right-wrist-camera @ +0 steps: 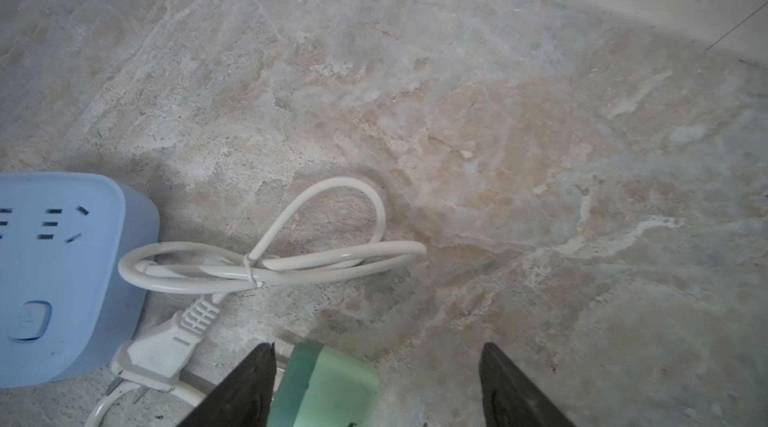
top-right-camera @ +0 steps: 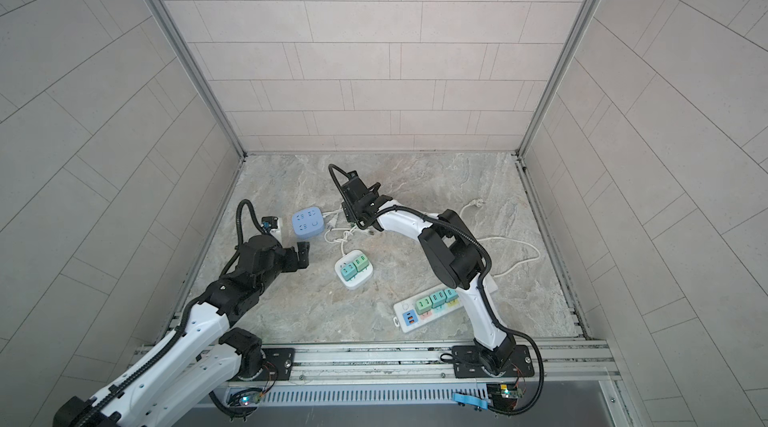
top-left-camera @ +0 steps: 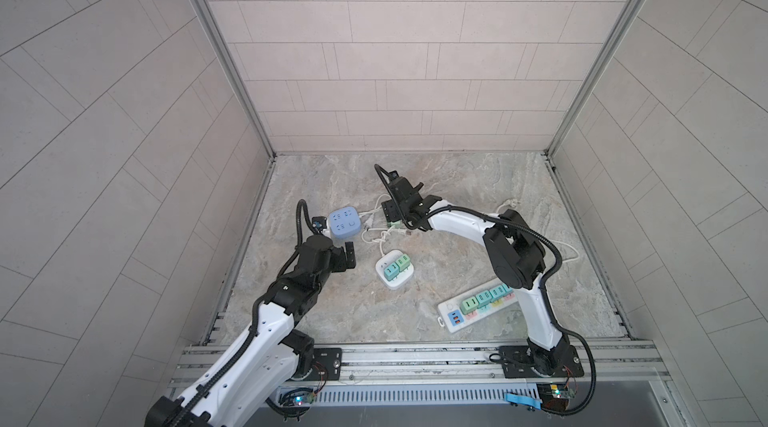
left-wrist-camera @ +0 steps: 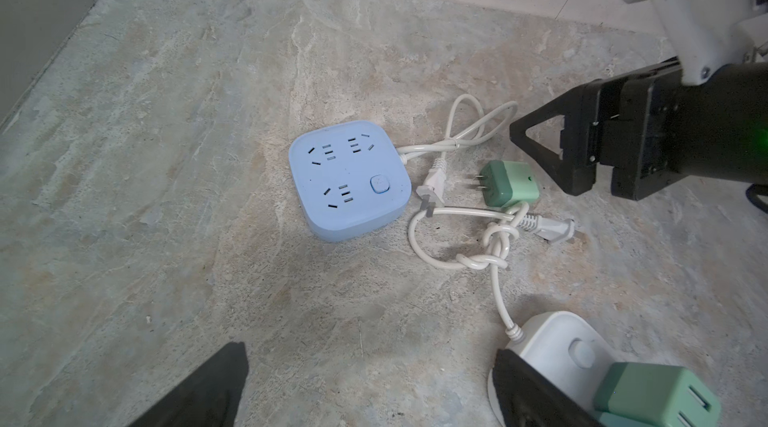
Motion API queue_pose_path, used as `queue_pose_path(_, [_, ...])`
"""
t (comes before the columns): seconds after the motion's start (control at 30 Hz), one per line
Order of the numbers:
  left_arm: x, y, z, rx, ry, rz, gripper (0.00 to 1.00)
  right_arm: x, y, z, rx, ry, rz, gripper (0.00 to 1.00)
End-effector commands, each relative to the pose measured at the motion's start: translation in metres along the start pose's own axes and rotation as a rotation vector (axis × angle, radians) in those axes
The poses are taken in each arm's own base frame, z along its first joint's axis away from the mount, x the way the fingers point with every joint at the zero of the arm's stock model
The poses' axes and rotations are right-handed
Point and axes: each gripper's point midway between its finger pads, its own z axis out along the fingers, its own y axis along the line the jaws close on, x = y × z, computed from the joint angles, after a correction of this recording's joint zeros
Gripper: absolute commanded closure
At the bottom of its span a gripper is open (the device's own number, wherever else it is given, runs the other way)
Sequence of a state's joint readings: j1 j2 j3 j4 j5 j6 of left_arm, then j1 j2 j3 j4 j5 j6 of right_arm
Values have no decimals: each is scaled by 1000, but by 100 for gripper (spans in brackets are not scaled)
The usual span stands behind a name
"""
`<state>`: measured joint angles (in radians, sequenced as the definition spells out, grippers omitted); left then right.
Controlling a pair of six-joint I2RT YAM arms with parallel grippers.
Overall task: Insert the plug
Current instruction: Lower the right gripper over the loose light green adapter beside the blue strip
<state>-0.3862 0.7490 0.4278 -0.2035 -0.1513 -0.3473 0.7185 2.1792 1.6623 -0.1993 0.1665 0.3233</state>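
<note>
Two arms [top-left-camera: 266, 321] [top-left-camera: 536, 308], three power strips [top-left-camera: 344, 224] [top-left-camera: 392, 283] [top-left-camera: 446, 313], one loose plug [left-wrist-camera: 509, 182]

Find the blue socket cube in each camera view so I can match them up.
Top view: blue socket cube slightly left of centre.
Top view: same spot.
Left wrist: centre of frame.
Right wrist: cropped at the frame edge.
Shared landmark: its tied white cord.
</note>
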Motion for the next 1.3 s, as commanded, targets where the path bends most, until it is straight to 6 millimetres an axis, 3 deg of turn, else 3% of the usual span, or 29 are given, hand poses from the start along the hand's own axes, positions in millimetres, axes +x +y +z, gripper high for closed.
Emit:
queue_pose_path(0.0, [-1, 6, 1, -23, -34, -15, 0, 12, 2, 4, 25, 46, -6, 21])
queue_pose_path(0.27, [1, 8, 1, -20, -52, -35, 0, 34, 8, 16, 22, 99, -31, 21])
queue_pose_path(0.47, [2, 8, 0, -14, -57, -37, 0, 46, 4, 12, 33, 119, -45, 21])
queue_pose_path(0.7, [2, 8, -2, -10, -64, -40, 0, 56, -18, -5, 85, 101, -55, 20])
queue_pose_path(0.87, [2, 7, -3, -2, -68, -41, 0, 63, -45, -14, 111, 89, -10, 20])
queue_pose_path(1.0, [2, 7, -3, -2, -69, -40, 0, 60, -57, -19, 98, 82, 14, 20])
queue_pose_path(1.27, [3, 4, -3, 14, -67, -37, 0, 21, -29, -37, -19, -32, 79, 18])
